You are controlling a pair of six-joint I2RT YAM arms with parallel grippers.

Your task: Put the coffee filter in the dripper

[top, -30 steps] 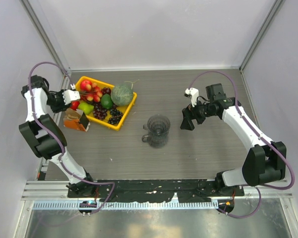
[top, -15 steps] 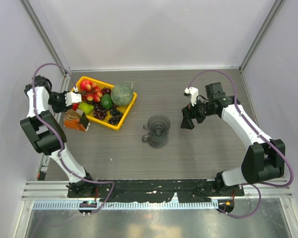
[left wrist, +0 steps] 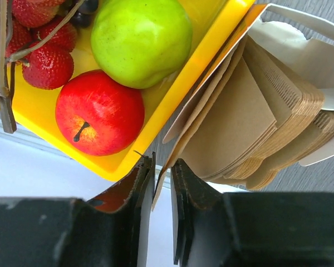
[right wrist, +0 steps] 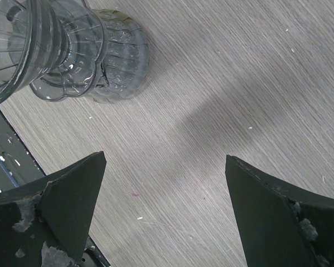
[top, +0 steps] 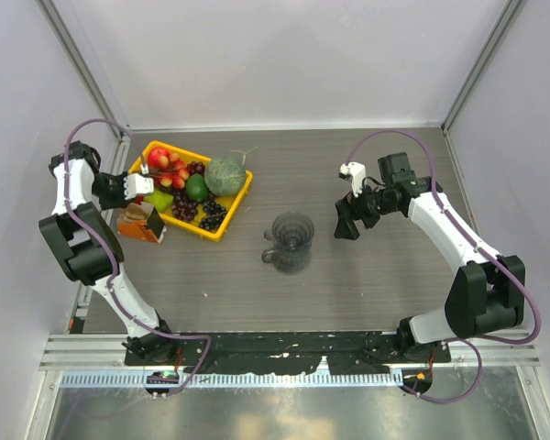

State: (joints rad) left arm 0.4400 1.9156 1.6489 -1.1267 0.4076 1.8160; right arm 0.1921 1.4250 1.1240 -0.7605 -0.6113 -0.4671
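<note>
The coffee filter [left wrist: 250, 117] I wanted was one of a fanned stack of light-brown papers standing in the opened carton [left wrist: 300, 50], just beside the yellow tray [left wrist: 211, 39] at the table's [top: 367, 284] left side. My left gripper [left wrist: 162, 167] was at the stack's lower corner. Its fingers were drawn close, with the edge of one thin brown sheet between them. A sliver of gap showed, so I could not tell whether they had clamped it, or whether the sheet was a filter or the carton's flap. In the tray, a red apple [left wrist: 99, 113], a green fruit [left wrist: 140, 39] and strawberries [left wrist: 47, 65] lay next to that hand. The dripper [top: 291, 240] stood upright near the table's middle, well apart from the filters. My right gripper [right wrist: 165, 157] hung near it on the right, its jaws spread wide, grasping nothing.
</note>
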